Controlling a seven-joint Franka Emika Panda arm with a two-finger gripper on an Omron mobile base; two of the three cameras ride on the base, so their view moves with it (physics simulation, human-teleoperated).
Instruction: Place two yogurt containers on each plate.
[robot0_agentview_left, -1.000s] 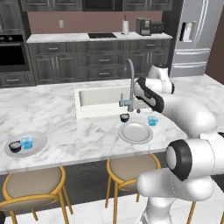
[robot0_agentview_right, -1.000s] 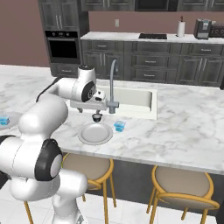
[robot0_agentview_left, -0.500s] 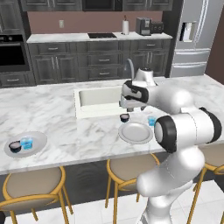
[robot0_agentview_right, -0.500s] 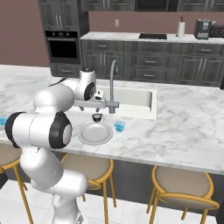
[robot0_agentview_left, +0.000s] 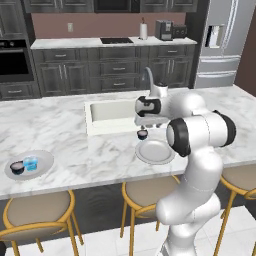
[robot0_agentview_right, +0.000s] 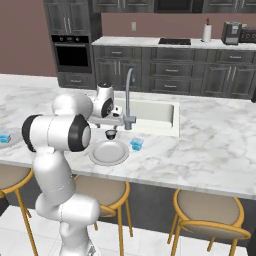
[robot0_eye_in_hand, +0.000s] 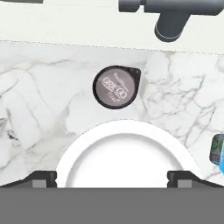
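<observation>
At the lower left of the left base view, a plate (robot0_agentview_left: 45, 161) on the marble desk (robot0_agentview_left: 75, 145) carries a dark yogurt cup (robot0_agentview_left: 17, 168) and a light blue yogurt cup (robot0_agentview_left: 31, 163). At centre, the gripper (robot0_agentview_left: 142, 125) hovers with jaws spread wide and empty over a second dark cup (robot0_agentview_left: 142, 134), which stands on the desk just beyond the second plate (robot0_agentview_left: 155, 152). In the right base view, another blue cup (robot0_agentview_right: 136, 144) sits just right of that plate.

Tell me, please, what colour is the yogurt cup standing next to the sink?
Dark navy-black with a pale grey lid, clearest in the hand view: the yogurt cup.
</observation>
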